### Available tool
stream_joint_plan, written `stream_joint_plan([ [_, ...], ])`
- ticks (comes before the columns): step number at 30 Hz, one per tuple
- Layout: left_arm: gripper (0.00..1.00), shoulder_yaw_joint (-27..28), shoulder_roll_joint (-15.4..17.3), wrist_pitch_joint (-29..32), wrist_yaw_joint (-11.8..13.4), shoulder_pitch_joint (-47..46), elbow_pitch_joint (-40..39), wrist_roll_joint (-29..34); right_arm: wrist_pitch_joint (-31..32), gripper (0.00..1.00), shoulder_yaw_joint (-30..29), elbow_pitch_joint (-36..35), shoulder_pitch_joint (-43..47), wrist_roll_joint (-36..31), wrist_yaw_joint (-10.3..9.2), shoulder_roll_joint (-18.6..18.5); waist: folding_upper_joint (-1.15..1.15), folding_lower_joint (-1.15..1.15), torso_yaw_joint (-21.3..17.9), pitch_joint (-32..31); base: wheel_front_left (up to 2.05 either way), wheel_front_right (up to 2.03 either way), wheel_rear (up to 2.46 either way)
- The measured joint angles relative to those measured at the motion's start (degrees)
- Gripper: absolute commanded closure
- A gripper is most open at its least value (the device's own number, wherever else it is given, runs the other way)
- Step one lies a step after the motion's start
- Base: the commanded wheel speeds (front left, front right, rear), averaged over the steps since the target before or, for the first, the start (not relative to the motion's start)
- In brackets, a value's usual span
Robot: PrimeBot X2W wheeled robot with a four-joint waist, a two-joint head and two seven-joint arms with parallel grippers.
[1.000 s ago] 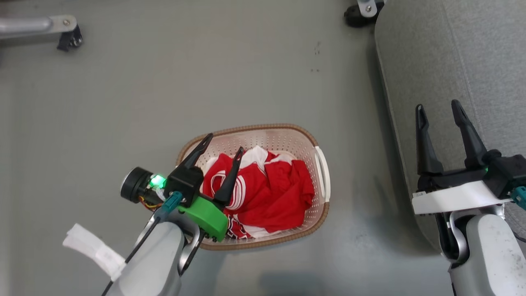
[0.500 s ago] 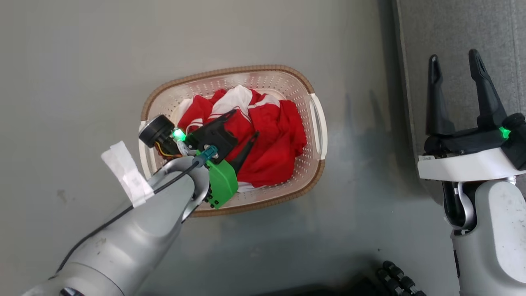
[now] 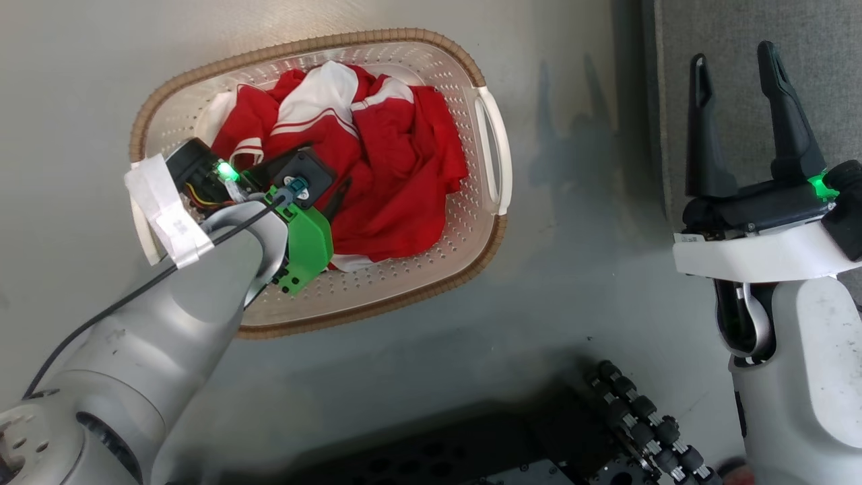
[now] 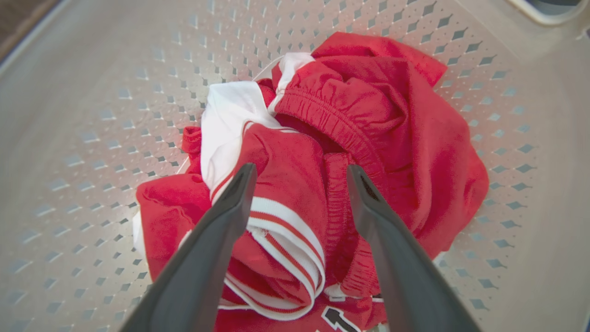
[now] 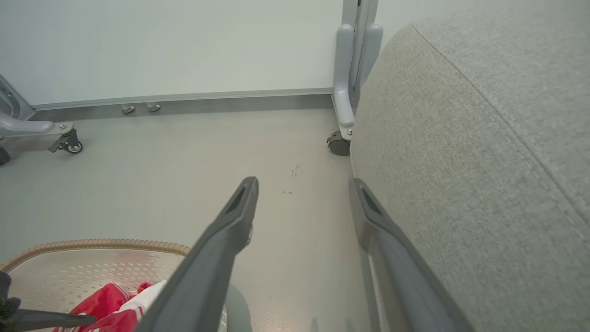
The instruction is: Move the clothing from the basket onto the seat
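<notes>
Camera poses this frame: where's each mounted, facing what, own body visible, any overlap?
Head: atop robot, looking down at the basket on the floor; left arm reaching in, right gripper open.
Left wrist: inside the basket, facing the clothing; left gripper open over a fold.
Right wrist: low, facing floor beside the seat; right gripper at bottom.
Shared: all see basket and clothing.

One basket (image 3: 431, 269), two red garments (image 3: 404, 168), one grey seat (image 3: 832, 40), two claws, left claw (image 4: 300, 169) and right claw (image 3: 733, 55).
</notes>
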Motion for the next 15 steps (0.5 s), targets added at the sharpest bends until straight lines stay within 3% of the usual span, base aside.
stream_joint_plan([
  [7,0.0,-1.86,0.43,1.0,0.0,-3.66,4.47,0.02,0.0,0.0,-1.05,-0.24,-1.04,2.61,0.0,0.01,0.0,0.0,-1.63,3.96,0.0,0.0,0.0],
  [15,0.0,-2.33,-1.41,1.72,0.0,-4.99,8.25,0.43,0.0,0.0,-0.29,-0.44,-1.42,2.45,0.0,-0.01,0.0,-0.01,-2.36,6.96,0.0,0.0,0.0],
])
